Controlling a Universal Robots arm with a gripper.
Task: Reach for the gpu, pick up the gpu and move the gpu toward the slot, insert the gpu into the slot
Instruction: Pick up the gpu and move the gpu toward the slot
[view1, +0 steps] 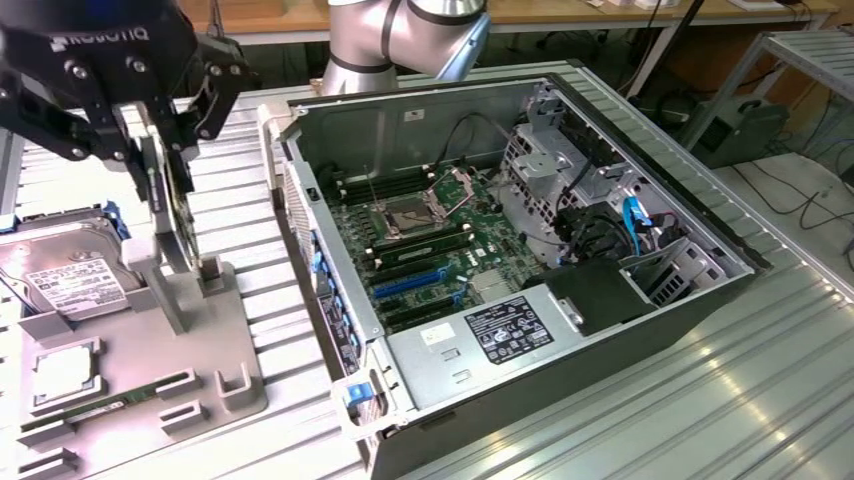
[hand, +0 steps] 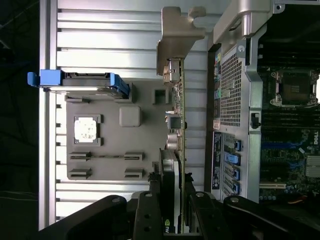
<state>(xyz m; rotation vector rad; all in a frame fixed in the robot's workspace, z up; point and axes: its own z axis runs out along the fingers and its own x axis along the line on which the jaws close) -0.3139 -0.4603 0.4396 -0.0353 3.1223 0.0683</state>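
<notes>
Black end effector (hand: 172, 202); thin dark gpu card (hand: 172, 170) with silver metal bracket; silver ribbed metal desk (hand: 100, 35); blue-railed boxy hard drive (hand: 80, 82).

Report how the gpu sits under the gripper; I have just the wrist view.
Observer: In the exterior view the gripper clamps the gpu from both sides, with the card upright over the grey fixture. I cannot tell whether it is clear of the fixture.
Operator: Describe the hard drive's face.
Observer: The hard drive lies toward the exterior view's left of the gripper, with its white label facing up.
Operator: Give me the far end of the case.
Observer: At the end of the case on the exterior view's right, a blue cable runs beside the drive cage.
</notes>
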